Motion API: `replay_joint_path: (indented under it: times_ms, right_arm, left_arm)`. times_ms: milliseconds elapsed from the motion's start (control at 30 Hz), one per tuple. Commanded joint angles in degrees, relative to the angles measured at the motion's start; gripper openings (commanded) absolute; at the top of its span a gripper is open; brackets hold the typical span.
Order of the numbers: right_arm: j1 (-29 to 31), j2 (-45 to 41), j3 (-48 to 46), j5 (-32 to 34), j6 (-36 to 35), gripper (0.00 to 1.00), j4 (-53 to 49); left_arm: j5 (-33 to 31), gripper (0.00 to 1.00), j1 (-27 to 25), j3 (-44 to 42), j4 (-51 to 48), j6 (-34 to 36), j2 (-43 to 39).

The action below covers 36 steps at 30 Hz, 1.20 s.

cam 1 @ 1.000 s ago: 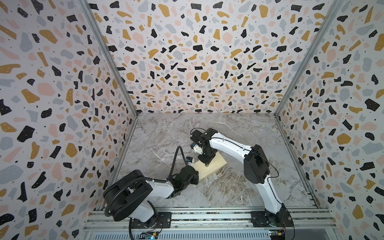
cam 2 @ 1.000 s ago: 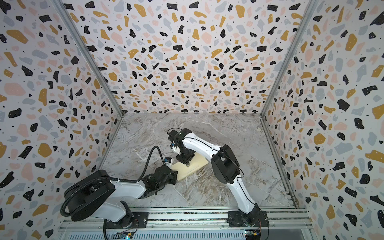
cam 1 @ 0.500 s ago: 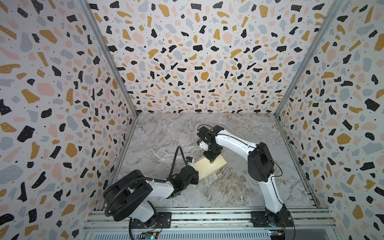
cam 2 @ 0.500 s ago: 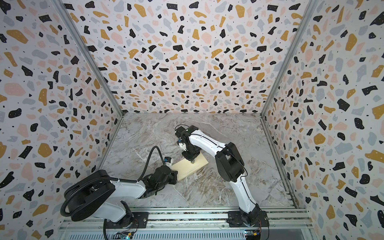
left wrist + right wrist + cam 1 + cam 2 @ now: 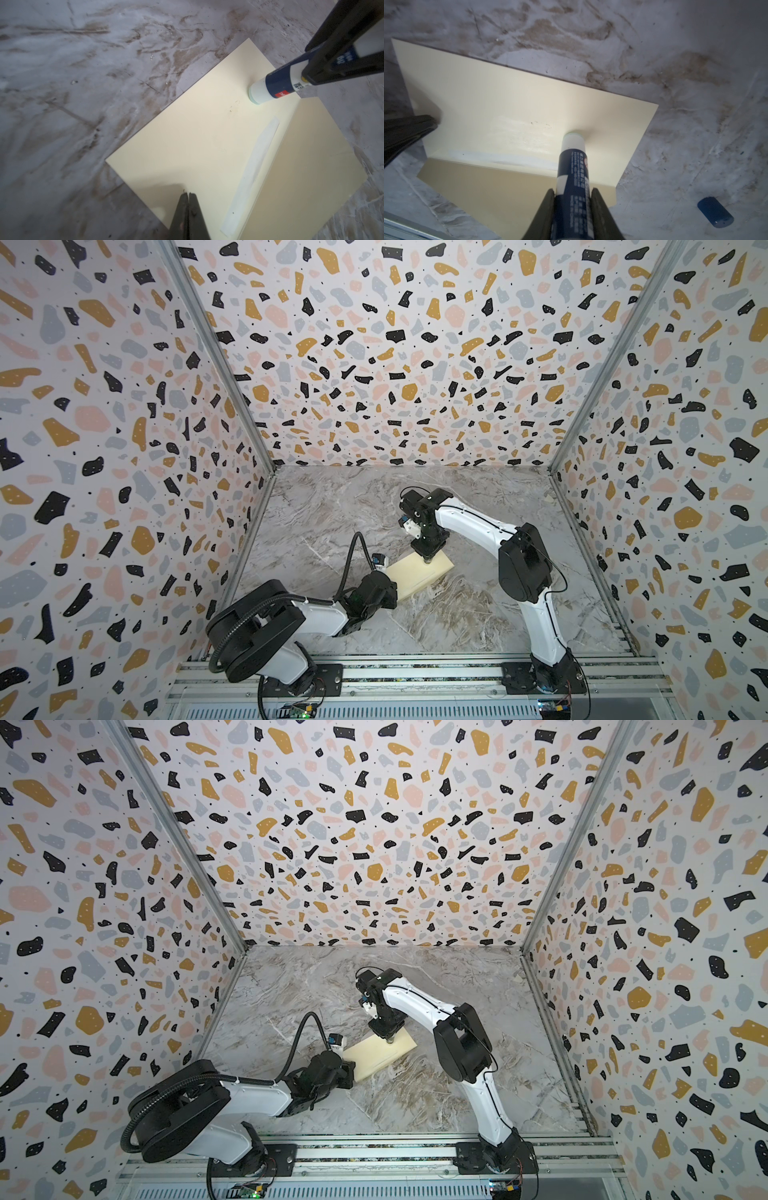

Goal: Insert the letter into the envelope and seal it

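Observation:
The pale cream envelope lies flat on the marble table with its darker flap folded open. My left gripper is shut, and its tips rest on the envelope near one corner. My right gripper is shut on a blue and white glue stick. The stick's tip touches the envelope's pale face near the far end from the left gripper. A shiny smear lies beside the tip. The letter is out of view.
A blue cap lies on the marble table a short way from the envelope. A white strip runs along the flap's crease. Patterned walls close in the table on three sides, and a metal rail runs along the front.
My right gripper has carried the glue stick to the right across the envelope. The left gripper and the envelope have stayed where they were.

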Motion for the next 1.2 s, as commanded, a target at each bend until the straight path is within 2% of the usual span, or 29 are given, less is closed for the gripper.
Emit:
replay_joint_path:
  times_ms: [0,600,700,833,933,1167]
  right_arm:
    - [-0.24,-3.76,0.16,-0.76,-0.35,0.0,0.63]
    - [-2.38,-21.02,-3.93,-17.7,-3.19,0.0,12.04]
    - [-2.82,-25.25,-7.22,-19.57,-2.96,0.0,16.39]
    - [-3.64,-33.3,-14.39,-20.53,-1.17,0.0,25.65]
    - [-3.98,-40.3,-21.66,-17.51,1.21,0.0,34.27]
    - [-4.35,-58.21,-41.81,-10.49,6.02,0.0,56.83]
  left_arm:
    - [-1.4,0.0,0.07,-0.79,-7.92,-0.28,1.28]
    - [-2.86,0.0,-0.94,0.87,-10.06,-1.23,1.58]
    - [-3.18,0.0,-1.09,1.52,-10.58,-1.07,-0.69]
    - [-3.8,0.0,-1.18,3.67,-12.37,0.0,-7.9]
    - [-4.99,0.11,-1.09,6.19,-14.17,1.5,-14.65]
    - [-5.55,0.44,-1.07,9.21,-14.17,3.83,-30.69]
